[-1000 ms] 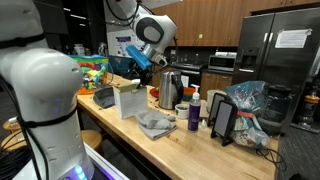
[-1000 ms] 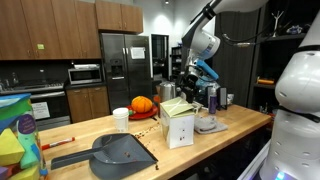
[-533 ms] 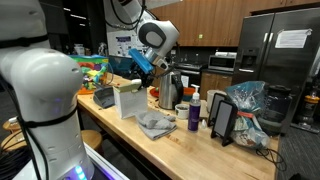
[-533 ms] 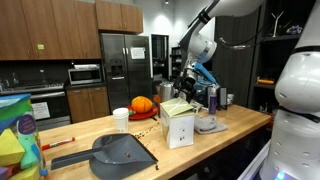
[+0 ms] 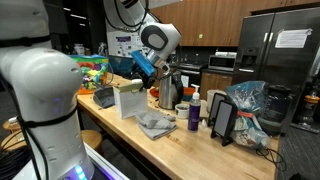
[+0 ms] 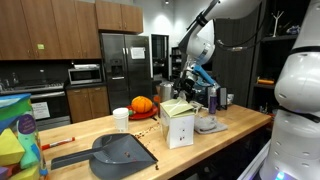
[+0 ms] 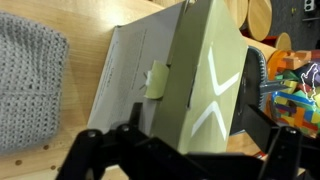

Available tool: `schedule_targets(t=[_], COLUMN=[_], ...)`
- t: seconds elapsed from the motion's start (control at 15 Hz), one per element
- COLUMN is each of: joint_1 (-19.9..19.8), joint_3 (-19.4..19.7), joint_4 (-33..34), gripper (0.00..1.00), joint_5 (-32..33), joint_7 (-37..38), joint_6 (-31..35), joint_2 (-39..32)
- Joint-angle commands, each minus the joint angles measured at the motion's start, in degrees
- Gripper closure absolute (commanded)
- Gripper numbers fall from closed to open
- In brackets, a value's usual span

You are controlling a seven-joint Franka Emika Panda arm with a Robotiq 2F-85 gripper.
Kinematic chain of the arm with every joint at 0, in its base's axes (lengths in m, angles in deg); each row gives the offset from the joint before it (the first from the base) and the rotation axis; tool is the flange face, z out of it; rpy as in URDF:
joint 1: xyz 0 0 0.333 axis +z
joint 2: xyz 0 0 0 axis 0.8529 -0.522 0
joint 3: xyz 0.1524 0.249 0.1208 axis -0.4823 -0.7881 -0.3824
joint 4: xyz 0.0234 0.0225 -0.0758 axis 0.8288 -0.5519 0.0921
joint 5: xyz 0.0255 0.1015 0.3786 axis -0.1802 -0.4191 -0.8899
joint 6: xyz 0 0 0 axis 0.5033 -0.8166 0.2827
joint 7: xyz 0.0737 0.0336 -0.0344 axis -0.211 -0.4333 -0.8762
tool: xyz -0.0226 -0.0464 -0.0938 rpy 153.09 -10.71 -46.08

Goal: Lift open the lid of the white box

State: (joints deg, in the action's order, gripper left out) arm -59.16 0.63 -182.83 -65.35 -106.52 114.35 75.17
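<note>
Kitchen worktop of pale wood runs across both exterior views, with cabinets and a steel fridge behind. At its left end in an exterior view lies a grey dustpan (image 6: 122, 152), then a white cup (image 6: 121, 119) and an orange pumpkin (image 6: 143, 104), all well apart from the job and likely just parked there.

Right of them the white box (image 6: 178, 122) stands upright near the front edge, its lid (image 6: 177, 105) on top and apparently not yet raised. That leaves the top free to be reached from overhead.

The gripper (image 6: 187, 88) hangs just above the box's top, a little toward its far right corner, pointing down, which suits hooking the lid's edge and swinging it up.

From the wrist camera, a grey knitted cloth (image 7: 30, 80) lies to the left, clear of the box. The box fills the middle, with a small tab (image 7: 157, 82) on the seam between its two visible faces. A colourful toy (image 7: 295, 85) shows at the right. The gripper's fingers (image 7: 100, 148) are spread wide with nothing between them, and I judge them not touching the box.
</note>
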Motion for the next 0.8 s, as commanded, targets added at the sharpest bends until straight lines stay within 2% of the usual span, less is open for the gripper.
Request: schedule_targets(t=[0.0, 0.73], joint_1=[-0.71, -1.04], joint_3=[0.12, -0.01], joint_4=[1.44, 1.93], gripper=[0.0, 0.0], joint_5=[-1.62, -3.52], joint_7=[-2.05, -3.93], joint_6=[-1.22, -2.01], joint_2=[-1.46, -2.03])
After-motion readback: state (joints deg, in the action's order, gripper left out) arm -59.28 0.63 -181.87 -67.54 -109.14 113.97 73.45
